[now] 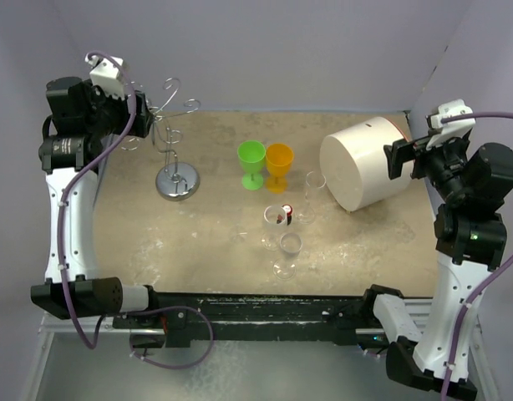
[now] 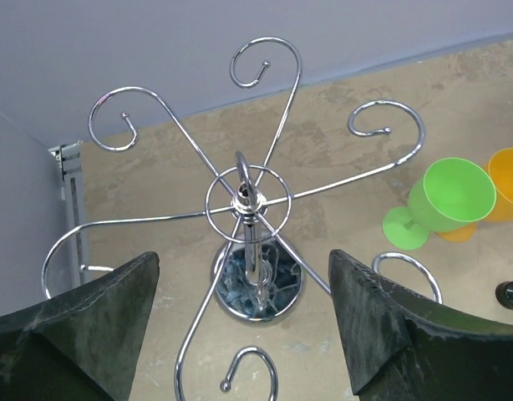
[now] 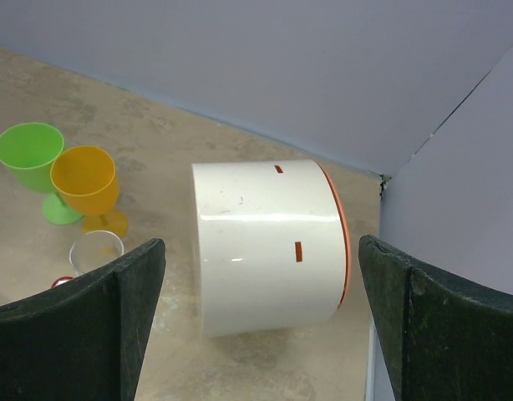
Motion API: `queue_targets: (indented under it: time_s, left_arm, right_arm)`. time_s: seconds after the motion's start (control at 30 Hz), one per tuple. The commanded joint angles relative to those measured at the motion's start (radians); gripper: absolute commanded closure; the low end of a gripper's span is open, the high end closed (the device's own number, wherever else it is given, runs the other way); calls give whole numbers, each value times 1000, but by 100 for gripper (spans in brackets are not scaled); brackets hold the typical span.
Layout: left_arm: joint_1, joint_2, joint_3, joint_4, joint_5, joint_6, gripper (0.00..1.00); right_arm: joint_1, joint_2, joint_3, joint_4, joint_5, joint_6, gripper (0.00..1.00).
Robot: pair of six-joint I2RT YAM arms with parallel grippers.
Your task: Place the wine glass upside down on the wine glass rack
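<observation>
Standing by the table, I see the left arm reared up at the far left corner, its left gripper (image 2: 242, 284) hanging above the silver wire wine glass rack (image 2: 248, 200), jaws spread wide and holding nothing. The right arm is folded at the right edge, the right gripper (image 3: 261, 251) likewise spread apart and facing a big white cylinder (image 3: 269, 242) that lies on its side, rimmed in orange with small red dashes too small to read. The rack stands upright on its shiny disc base, curled arms fanning out. Clear stemmed wine glasses (image 1: 289, 245) stand mid-table, well apart from it, near a green plastic goblet (image 1: 251, 163) and an orange plastic goblet (image 1: 279, 164).
</observation>
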Motion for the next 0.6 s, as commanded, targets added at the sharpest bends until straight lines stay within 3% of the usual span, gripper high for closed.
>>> queue_targets:
  time_s: [0.0, 0.57]
  left_arm:
    - [-15, 47, 64, 70, -15, 22, 18]
    - [-51, 161, 97, 140, -65, 24, 49]
  right_arm:
    - [-30, -7, 10, 37, -65, 11, 0]
    - [-59, -14, -36, 61, -91, 21, 0]
